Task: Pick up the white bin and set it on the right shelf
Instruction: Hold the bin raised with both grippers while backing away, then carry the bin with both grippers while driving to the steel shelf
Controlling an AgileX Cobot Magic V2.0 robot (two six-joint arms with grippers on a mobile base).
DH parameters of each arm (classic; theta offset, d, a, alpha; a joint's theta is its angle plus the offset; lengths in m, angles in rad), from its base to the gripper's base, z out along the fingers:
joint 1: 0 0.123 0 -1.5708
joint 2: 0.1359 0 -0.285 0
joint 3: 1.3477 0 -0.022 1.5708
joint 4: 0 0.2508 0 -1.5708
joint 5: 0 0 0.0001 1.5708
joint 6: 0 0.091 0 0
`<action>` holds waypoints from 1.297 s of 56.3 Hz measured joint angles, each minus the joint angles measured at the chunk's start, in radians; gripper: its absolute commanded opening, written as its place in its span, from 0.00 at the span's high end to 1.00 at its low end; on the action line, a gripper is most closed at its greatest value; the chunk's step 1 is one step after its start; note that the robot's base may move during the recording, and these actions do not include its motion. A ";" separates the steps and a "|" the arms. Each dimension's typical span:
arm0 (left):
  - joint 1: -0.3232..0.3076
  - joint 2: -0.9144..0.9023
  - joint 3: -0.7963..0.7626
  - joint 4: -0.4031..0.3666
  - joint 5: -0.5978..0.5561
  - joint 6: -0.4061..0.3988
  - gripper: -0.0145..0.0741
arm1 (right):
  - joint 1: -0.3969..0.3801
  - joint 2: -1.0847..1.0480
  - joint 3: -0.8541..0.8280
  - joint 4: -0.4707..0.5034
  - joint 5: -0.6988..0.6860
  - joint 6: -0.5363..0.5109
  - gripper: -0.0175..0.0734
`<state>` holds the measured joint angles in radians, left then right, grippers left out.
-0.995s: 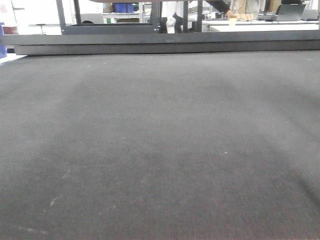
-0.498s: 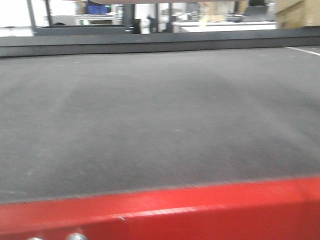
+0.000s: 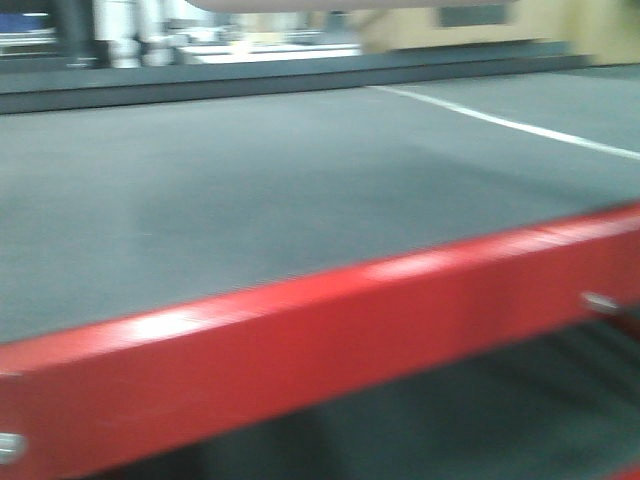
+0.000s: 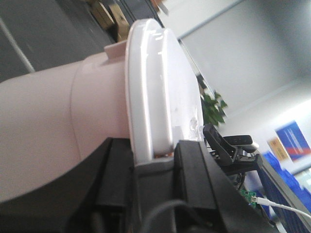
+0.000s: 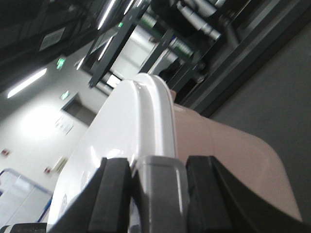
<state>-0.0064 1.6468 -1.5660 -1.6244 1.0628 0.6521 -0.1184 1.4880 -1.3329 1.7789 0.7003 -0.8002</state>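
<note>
Here left claw (image 4: 154, 158), right claw (image 5: 158, 182) clamp white bin (image 4: 53, 116) at rim

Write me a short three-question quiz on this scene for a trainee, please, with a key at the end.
1. True or false: the left gripper is holding nothing.
2. In the front view, what colour is the rail along the near edge of the grey surface? A) blue B) red C) yellow
3. Which part of the white bin do the jaws of the right gripper straddle?
Key: 1. False: its jaws clamp the rim of the white bin. 2. B. 3. The rim of the bin.
</note>
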 measured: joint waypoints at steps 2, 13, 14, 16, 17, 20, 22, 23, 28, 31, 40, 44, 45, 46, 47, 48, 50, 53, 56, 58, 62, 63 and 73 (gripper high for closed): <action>0.000 0.000 0.000 0.002 0.000 0.000 0.98 | 0.000 0.000 0.000 0.001 -0.003 0.000 0.74; -0.004 0.000 0.000 0.005 0.006 -0.004 0.98 | 0.000 0.000 0.000 0.002 -0.014 0.000 0.74; -0.004 0.000 0.000 0.005 0.006 -0.004 0.98 | 0.000 0.000 0.000 0.004 -0.014 0.000 0.74; -0.004 0.000 0.000 0.005 0.006 -0.004 0.98 | 0.000 0.000 0.000 0.004 -0.014 0.000 0.74; -0.004 0.000 0.000 0.005 0.006 -0.004 0.98 | 0.000 0.000 0.000 0.004 -0.014 0.000 0.74; -0.004 0.000 0.000 0.005 0.007 -0.004 0.98 | 0.000 0.000 0.000 0.004 -0.014 0.000 0.74; -0.004 0.000 0.000 0.005 0.007 -0.004 0.98 | 0.000 0.000 0.000 0.004 -0.014 0.000 0.74; -0.004 0.000 0.000 0.005 0.007 -0.004 0.98 | 0.000 0.000 0.000 0.004 -0.014 0.000 0.74; -0.004 0.000 0.000 0.005 0.010 -0.004 0.98 | 0.000 0.000 0.000 0.006 -0.016 0.000 0.74; -0.004 0.000 0.000 0.005 0.012 -0.004 0.98 | 0.000 0.000 0.000 0.006 -0.016 0.000 0.74; -0.004 0.000 0.000 0.005 0.012 -0.004 0.98 | 0.000 0.000 0.000 0.006 -0.020 0.000 0.74; -0.004 0.000 0.000 0.005 0.015 -0.004 0.98 | 0.000 0.000 0.000 0.006 -0.020 0.000 0.74; -0.004 0.000 0.000 0.005 0.015 -0.006 0.98 | 0.000 0.000 0.000 0.006 -0.021 0.000 0.74; -0.004 0.000 0.000 0.005 0.017 -0.006 0.98 | 0.000 0.000 0.000 0.006 -0.021 0.000 0.74; -0.004 0.000 0.000 0.005 0.017 -0.006 0.98 | 0.000 0.000 0.000 0.006 -0.021 0.000 0.74; -0.004 0.000 0.000 0.005 0.017 -0.006 0.98 | 0.000 0.000 0.000 0.006 -0.021 0.000 0.74; -0.004 0.000 0.000 0.005 0.020 -0.006 0.98 | 0.000 0.000 0.000 0.006 -0.021 0.000 0.74; -0.004 0.000 0.000 0.005 0.020 -0.006 0.98 | 0.000 0.000 0.000 0.008 -0.021 0.000 0.74; -0.004 0.000 0.000 0.005 0.021 -0.006 0.98 | 0.000 0.000 0.000 0.008 -0.021 0.000 0.74; -0.004 0.000 0.000 0.005 0.021 -0.006 0.98 | 0.000 0.000 0.000 0.008 -0.022 0.000 0.74; -0.004 0.000 0.000 0.005 0.022 -0.006 0.98 | 0.000 0.000 0.000 0.008 -0.022 0.000 0.74; -0.004 0.000 0.000 0.005 0.022 -0.006 0.98 | 0.000 0.000 0.000 0.008 -0.022 0.000 0.74; -0.004 0.000 0.000 0.006 0.026 -0.006 0.98 | 0.000 0.000 0.000 0.010 -0.023 0.000 0.74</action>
<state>-0.0105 1.6468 -1.5660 -1.6186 1.0885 0.6462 -0.1184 1.4880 -1.3329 1.7886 0.6768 -0.8002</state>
